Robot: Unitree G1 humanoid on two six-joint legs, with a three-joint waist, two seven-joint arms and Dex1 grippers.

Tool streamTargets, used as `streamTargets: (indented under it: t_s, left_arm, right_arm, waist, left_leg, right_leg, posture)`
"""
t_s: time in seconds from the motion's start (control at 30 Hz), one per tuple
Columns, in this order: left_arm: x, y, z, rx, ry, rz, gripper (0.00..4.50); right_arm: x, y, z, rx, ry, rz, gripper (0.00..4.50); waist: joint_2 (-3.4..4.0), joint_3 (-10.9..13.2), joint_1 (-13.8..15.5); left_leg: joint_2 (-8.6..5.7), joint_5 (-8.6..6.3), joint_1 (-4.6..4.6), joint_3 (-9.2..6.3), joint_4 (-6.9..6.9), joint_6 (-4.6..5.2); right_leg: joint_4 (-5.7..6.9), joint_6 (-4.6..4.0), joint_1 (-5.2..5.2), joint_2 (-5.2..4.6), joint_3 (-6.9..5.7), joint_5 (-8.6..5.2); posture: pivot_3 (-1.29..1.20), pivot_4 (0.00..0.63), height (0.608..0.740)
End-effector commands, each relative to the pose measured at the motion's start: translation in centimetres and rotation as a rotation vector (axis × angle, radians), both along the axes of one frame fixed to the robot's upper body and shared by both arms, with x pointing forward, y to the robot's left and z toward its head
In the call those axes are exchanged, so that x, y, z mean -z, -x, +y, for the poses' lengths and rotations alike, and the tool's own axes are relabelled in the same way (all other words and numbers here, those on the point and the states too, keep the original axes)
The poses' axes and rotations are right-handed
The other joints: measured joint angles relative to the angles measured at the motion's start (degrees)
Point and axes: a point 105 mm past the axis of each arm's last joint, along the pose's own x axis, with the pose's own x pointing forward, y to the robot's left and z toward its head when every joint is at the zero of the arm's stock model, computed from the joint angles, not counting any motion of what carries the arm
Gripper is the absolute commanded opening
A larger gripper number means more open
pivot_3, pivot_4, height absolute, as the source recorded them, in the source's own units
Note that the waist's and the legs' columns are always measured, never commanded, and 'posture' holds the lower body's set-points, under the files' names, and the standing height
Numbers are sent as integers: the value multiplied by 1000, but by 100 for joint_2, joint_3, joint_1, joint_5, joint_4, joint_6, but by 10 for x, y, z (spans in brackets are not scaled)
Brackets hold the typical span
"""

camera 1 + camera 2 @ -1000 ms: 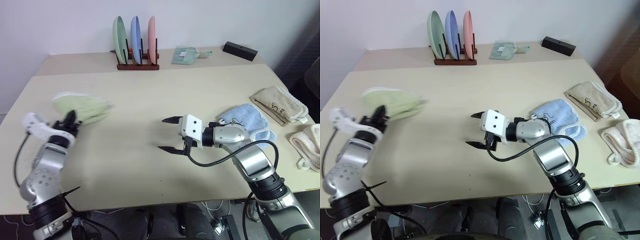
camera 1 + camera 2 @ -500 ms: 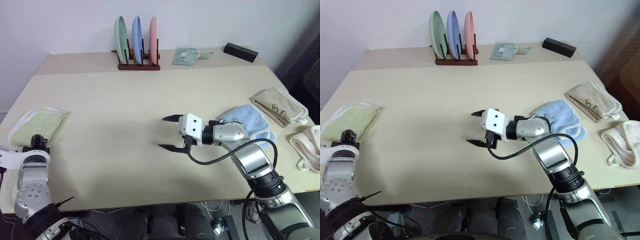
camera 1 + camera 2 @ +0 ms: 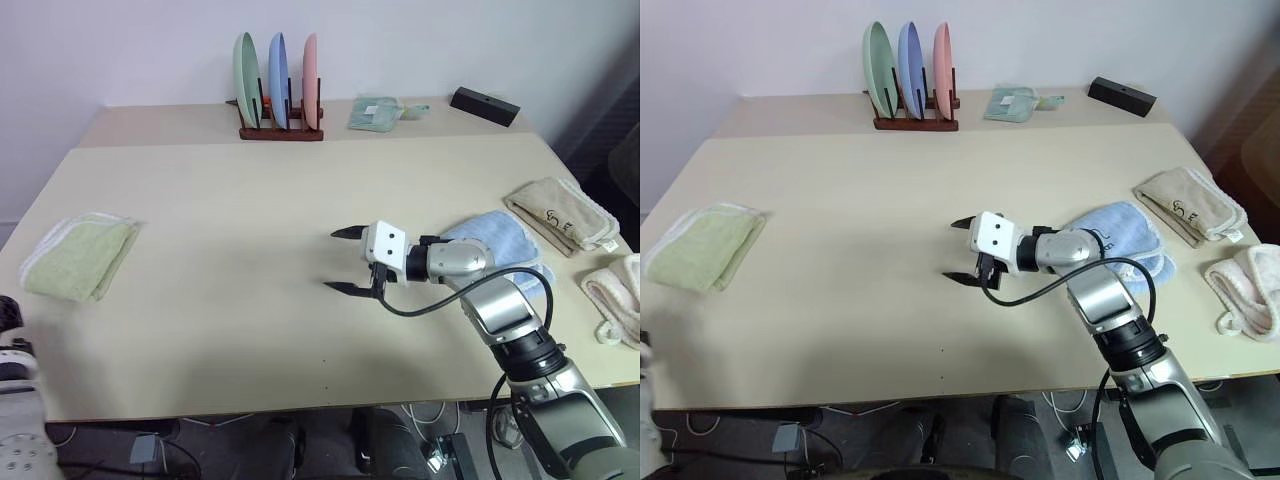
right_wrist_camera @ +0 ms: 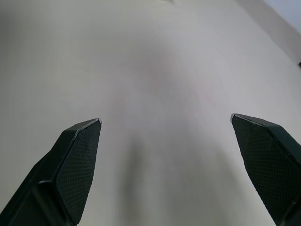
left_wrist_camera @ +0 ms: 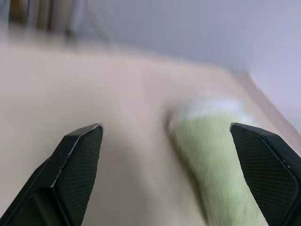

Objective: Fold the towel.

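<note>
Green towel [image 3: 78,257] lies folded at table's left edge, long axis front-to-back. Left gripper [image 5: 171,136] nearer, fingers spread, empty. Right gripper [image 3: 342,261] mid-table, also spread, empty.

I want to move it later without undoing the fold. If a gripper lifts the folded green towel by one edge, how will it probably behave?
The green towel looks like soft terry cloth lying in loose layers, so it would probably sag and partly unfold. It seems light for its size. Pushed across the smooth table, it would likely slide as one piece rather than bunch up.
</note>
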Motion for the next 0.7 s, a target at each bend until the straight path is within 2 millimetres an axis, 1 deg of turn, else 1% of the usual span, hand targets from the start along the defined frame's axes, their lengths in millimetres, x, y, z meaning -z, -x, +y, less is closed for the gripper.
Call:
streamTargets:
  t_s: [0.03, 0.1, 0.17, 0.2, 0.27, 0.33, 0.4, 0.5, 0.6, 0.7]
  left_arm:
    - [-50, -43, -56, 305, -365, 46, 4408]
    - [-53, -66, -88, 474, -502, 93, 4408]
    - [-48, -82, -113, 596, -581, 128, 4408]
    - [-43, -91, -129, 678, -629, 157, 4408]
    - [-34, -104, -160, 827, -736, 202, 4408]
    - [-22, -110, -179, 944, -794, 225, 4408]
    - [-16, -115, -190, 998, -812, 225, 4408]
    - [-12, -120, -197, 1038, -825, 226, 4408]
    - [-10, -123, -195, 1051, -808, 208, 4408]
    - [-6, -124, -193, 1053, -805, 215, 4408]
  right_arm:
    - [-22, -19, -27, 103, -36, -65, 4500]
    - [-23, -26, -41, 166, -72, -45, 4500]
    - [-20, -31, -55, 217, -93, -29, 4500]
    - [-19, -32, -63, 245, -101, -21, 4500]
    - [-19, -35, -78, 298, -134, 0, 4500]
    - [-15, -34, -90, 340, -154, 18, 4500]
    - [-11, -32, -102, 378, -169, 36, 4500]
    - [-6, -26, -114, 411, -173, 57, 4500]
    - [2, -17, -121, 440, -157, 72, 4500]
    - [4, -15, -123, 452, -158, 75, 4500]
  waist:
    - [0, -1, 97]
    - [8, -1, 118]
    - [13, -2, 82]
    - [13, -1, 64]
    - [13, -1, 33]
    - [17, 1, -44]
    - [19, 2, -99]
    - [20, 3, -131]
    - [24, 5, -99]
    - [24, 5, -88]
  left_leg:
    - [-2, 0, 3, 0, 1, 0]
    - [-11, -2, 11, -1, 1, 4]
    - [-13, -7, 18, 8, -2, 13]
    - [-10, -7, 17, 9, -6, 14]
    - [-4, -7, 10, 14, -8, 13]
    - [1, -6, -4, 19, -14, 11]
    - [5, -6, -4, 24, -19, 11]
    - [10, -6, -2, 31, -20, 12]
    - [12, -6, -1, 33, -19, 12]
    - [11, -7, -2, 36, -15, 12]
  right_leg:
    - [-2, 0, 6, 0, -1, 0]
    - [-3, -1, 18, 0, -4, 0]
    - [-9, 0, 21, -2, -2, 0]
    - [-12, 1, 19, -3, 1, 0]
    - [-10, 1, 2, 0, 5, 0]
    - [-9, 0, -19, 1, 9, 1]
    - [-9, 0, -23, 2, 10, 0]
    - [-6, -1, -25, 3, 12, 1]
    - [-5, -1, -23, 3, 13, 1]
    - [-6, 0, -23, 1, 14, 2]
  posture:
    - [0, 150, 733]
    - [0, 150, 733]
    - [0, 150, 733]
    - [0, 150, 733]
    - [0, 150, 733]
    - [0, 150, 733]
    - [0, 150, 733]
    - [0, 150, 733]
    - [0, 150, 733]
    - [0, 150, 733]
